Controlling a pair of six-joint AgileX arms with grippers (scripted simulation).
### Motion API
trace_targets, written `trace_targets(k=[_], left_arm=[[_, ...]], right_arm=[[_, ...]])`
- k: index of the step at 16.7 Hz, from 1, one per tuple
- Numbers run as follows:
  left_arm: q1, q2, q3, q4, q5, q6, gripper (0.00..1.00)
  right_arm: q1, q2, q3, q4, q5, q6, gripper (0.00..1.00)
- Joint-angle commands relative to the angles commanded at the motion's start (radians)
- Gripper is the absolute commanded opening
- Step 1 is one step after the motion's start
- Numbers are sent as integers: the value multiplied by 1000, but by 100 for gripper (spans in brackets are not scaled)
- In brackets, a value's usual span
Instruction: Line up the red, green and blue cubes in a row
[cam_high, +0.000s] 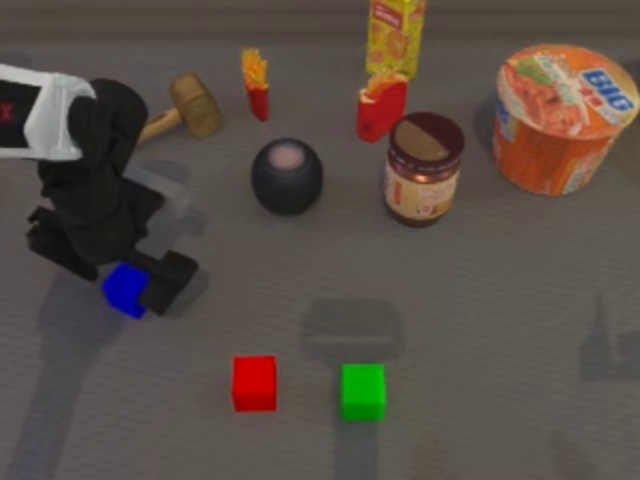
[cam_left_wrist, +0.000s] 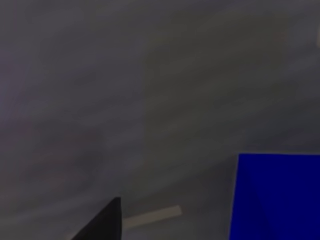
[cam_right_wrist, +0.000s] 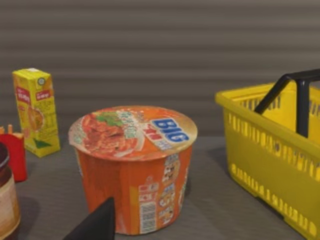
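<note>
The red cube (cam_high: 254, 383) and the green cube (cam_high: 362, 391) sit side by side near the table's front edge, a small gap between them. The blue cube (cam_high: 125, 288) lies farther left and a little farther back. My left gripper (cam_high: 115, 275) is low over it and open, its fingers either side of the cube. In the left wrist view the blue cube (cam_left_wrist: 275, 197) stands apart from the one dark finger (cam_left_wrist: 107, 222) that shows. My right gripper is outside the top view; its wrist view shows one dark finger (cam_right_wrist: 100, 222) with nothing held.
Along the back stand a wooden mallet (cam_high: 185, 108), two fries cartons (cam_high: 258, 85) (cam_high: 381, 105), a yellow juice box (cam_high: 394, 35), a black ball (cam_high: 287, 176), a jar (cam_high: 423, 168) and a noodle cup (cam_high: 560, 115). A yellow basket (cam_right_wrist: 275, 150) shows beside the noodle cup.
</note>
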Motion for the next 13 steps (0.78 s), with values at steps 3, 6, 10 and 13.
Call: trace_targets(k=[3, 6, 10, 13], left_arm=[[0, 0, 0, 0, 0, 0, 47], [0, 0, 0, 0, 0, 0, 25], [0, 0, 0, 0, 0, 0, 0], [0, 0, 0, 0, 0, 0, 0]], right_arm=[[0, 0, 0, 0, 0, 0, 100], [0, 0, 0, 0, 0, 0, 100], [0, 0, 0, 0, 0, 0, 100], [0, 0, 0, 0, 0, 0, 100]])
